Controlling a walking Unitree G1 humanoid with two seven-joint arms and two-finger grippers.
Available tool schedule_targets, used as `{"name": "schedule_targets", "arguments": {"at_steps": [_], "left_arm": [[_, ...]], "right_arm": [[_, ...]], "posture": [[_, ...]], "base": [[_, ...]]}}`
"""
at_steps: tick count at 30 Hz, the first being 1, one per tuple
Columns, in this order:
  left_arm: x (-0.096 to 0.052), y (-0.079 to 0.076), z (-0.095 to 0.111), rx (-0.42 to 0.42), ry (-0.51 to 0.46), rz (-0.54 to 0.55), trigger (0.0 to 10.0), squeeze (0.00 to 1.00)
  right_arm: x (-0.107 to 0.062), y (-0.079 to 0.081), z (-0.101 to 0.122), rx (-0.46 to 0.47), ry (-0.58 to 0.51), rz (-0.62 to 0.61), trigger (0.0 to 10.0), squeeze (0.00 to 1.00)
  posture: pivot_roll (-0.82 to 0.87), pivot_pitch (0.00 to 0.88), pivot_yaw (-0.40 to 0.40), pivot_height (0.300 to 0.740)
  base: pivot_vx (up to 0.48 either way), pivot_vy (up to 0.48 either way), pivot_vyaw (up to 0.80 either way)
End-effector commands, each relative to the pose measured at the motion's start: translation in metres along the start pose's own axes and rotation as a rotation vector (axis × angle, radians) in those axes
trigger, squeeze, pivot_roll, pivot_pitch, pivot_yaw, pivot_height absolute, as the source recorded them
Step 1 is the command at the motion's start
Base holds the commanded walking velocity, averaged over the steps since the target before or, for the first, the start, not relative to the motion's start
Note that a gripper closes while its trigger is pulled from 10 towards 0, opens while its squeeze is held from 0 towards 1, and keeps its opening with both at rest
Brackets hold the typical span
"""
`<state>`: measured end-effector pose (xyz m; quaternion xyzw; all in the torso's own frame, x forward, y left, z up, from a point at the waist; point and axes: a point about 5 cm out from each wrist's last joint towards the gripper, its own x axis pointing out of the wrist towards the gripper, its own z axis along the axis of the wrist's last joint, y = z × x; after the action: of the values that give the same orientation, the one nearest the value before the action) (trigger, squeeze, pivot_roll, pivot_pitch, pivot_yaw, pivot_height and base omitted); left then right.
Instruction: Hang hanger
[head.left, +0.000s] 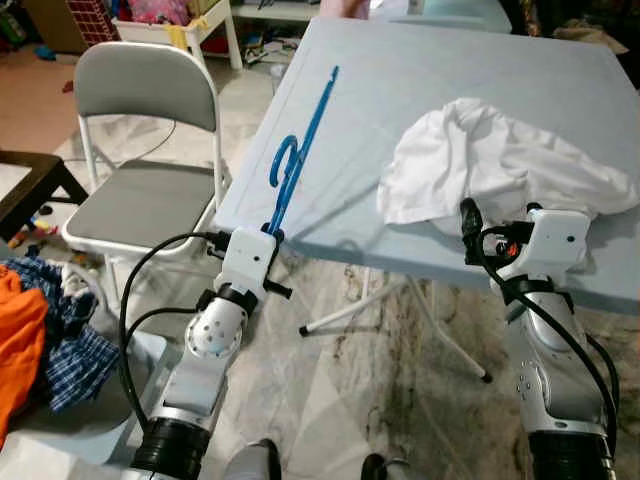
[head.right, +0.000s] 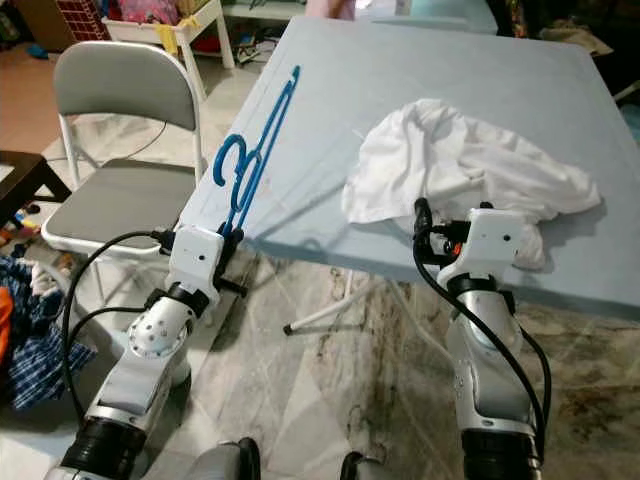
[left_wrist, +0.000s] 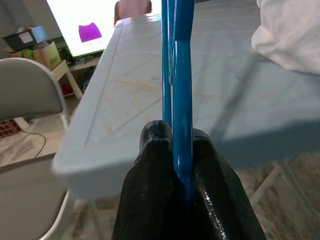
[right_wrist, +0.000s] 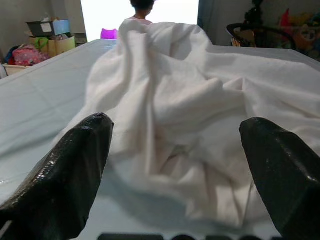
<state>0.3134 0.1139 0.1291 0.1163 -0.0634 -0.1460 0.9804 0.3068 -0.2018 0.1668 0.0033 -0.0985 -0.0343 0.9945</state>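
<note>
Hanger (head.left: 300, 150) first: from the head camera the blue plastic frame stands on edge over the near left corner of the table (head.left: 420, 90), hook upward, its lower end pinched in the left gripper (head.left: 272, 232) just off the table edge. It looks light and thin, stiff enough to hold shape but likely to flex or twist if levered, and smooth, so a grip near the hook would steady it better than one at the tip. White shirt (head.left: 500, 165) lies crumpled to the right of the hanger, soft and limp. A grey folding chair (head.left: 150, 130) stands left of the table

Left wrist camera: both black fingers (left_wrist: 155, 165) press tight against the blue bar, nothing slack

Right wrist camera: the right gripper (right_wrist: 175, 165) is spread wide, aimed at the shirt just ahead, touching nothing
</note>
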Motion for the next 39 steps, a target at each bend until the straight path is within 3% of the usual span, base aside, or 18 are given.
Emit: {"name": "schedule_targets", "arguments": {"at_steps": [1, 24, 33, 39], "left_arm": [[-0.002, 0.000, 0.000, 0.005, 0.002, -0.004, 10.0, 0.00], [0.005, -0.001, 0.002, 0.014, -0.013, -0.032, 10.0, 0.00], [0.006, -0.006, -0.001, -0.108, -0.003, -0.091, 10.0, 0.00], [0.005, -0.008, -0.002, -0.121, -0.003, -0.107, 10.0, 0.00]], "right_arm": [[-0.001, -0.002, 0.000, -0.003, 0.002, -0.014, 10.0, 0.00], [0.003, -0.002, 0.001, -0.023, -0.004, -0.026, 10.0, 0.00], [0.002, -0.001, -0.001, -0.008, 0.001, -0.021, 10.0, 0.00], [0.002, -0.002, -0.002, -0.008, 0.008, -0.024, 10.0, 0.00]], "posture": [[0.05, 0.136, 0.020, 0.740], [0.04, 0.140, 0.026, 0.740], [0.03, 0.149, 0.023, 0.740], [0.03, 0.149, 0.024, 0.740]], "base": [[-0.281, 0.000, 0.00], [-0.228, 0.000, 0.00], [0.000, 0.000, 0.00], [0.000, 0.000, 0.00]]}}
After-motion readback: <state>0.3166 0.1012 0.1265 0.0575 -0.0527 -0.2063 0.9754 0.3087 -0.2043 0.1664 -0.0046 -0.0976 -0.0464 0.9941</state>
